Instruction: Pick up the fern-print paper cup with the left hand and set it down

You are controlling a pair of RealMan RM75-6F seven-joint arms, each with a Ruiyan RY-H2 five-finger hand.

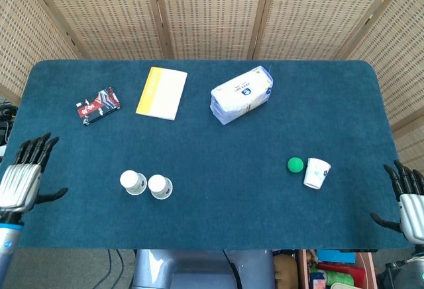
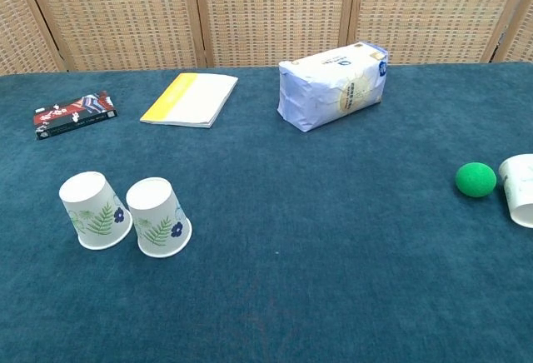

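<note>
Bright, even light both views; shadows faint & soft, no glare, focus sharp, no visible distortion.

Left robot hand (image 1: 23,177): silver-grey ribbed metal back plate, black fingers and black thumb, blue ring at the wrist just above the frame edge. Right robot hand (image 1: 407,203): same build, pale silver back, black fingers and thumb, grey wrist section below, partly cut off by the frame.
</note>
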